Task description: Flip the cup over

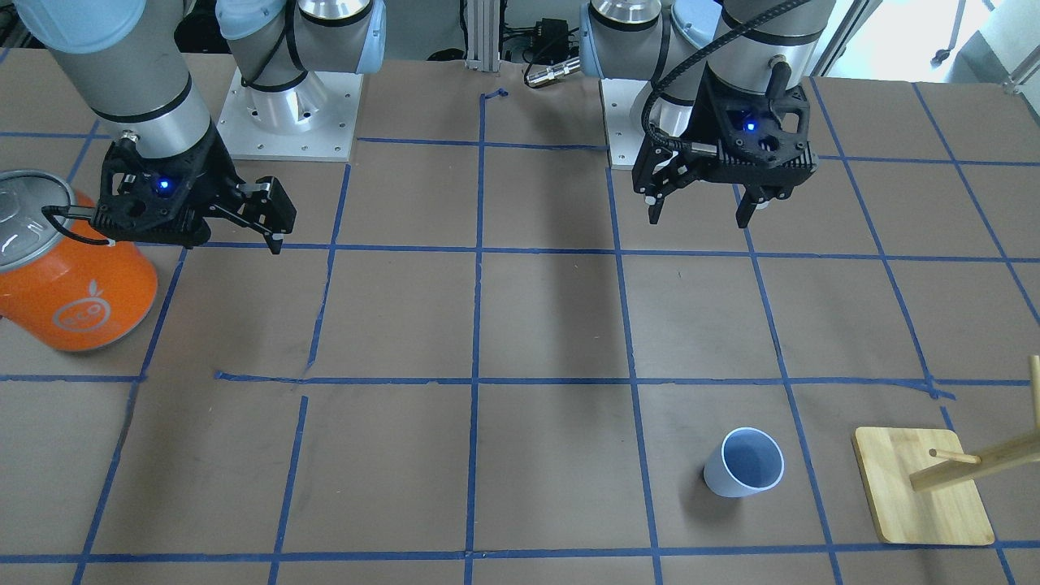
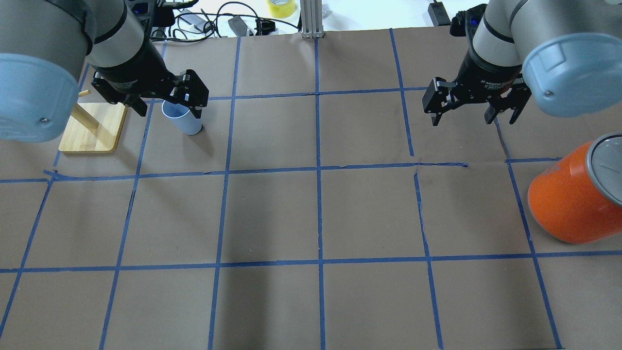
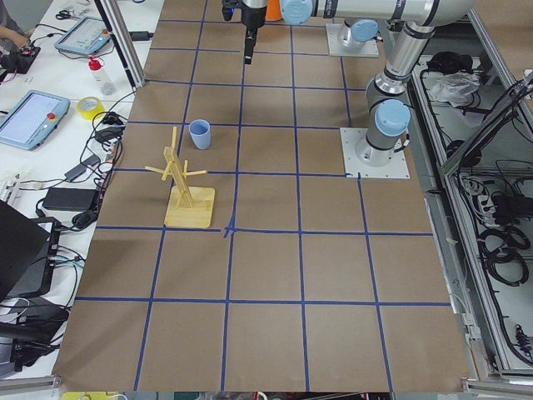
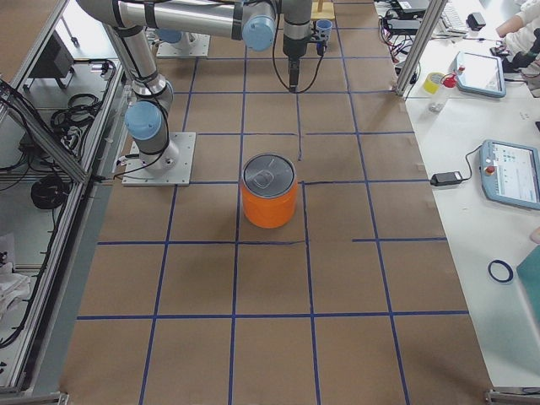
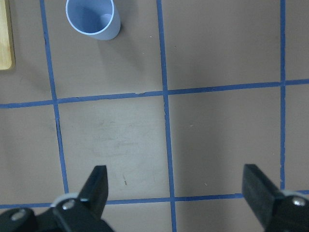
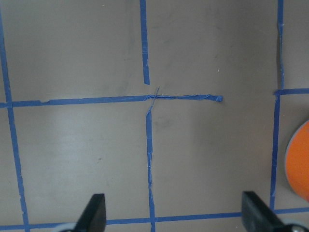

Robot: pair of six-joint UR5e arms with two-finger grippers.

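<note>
The cup (image 1: 743,461) is small and pale bluish-white. It stands upright on the table with its mouth up, next to a wooden rack. It also shows in the overhead view (image 2: 185,124) and at the top left of the left wrist view (image 5: 92,18). My left gripper (image 1: 699,219) is open and empty. It hangs high above the table, nearer the robot than the cup, and also shows in the left wrist view (image 5: 176,179). My right gripper (image 2: 461,119) is open and empty, high over bare table, far from the cup.
A large orange can (image 1: 73,276) with a silver lid stands on the robot's right side, close to my right arm. A wooden peg rack (image 1: 922,487) on a square base stands just beside the cup. Blue tape lines grid the brown table.
</note>
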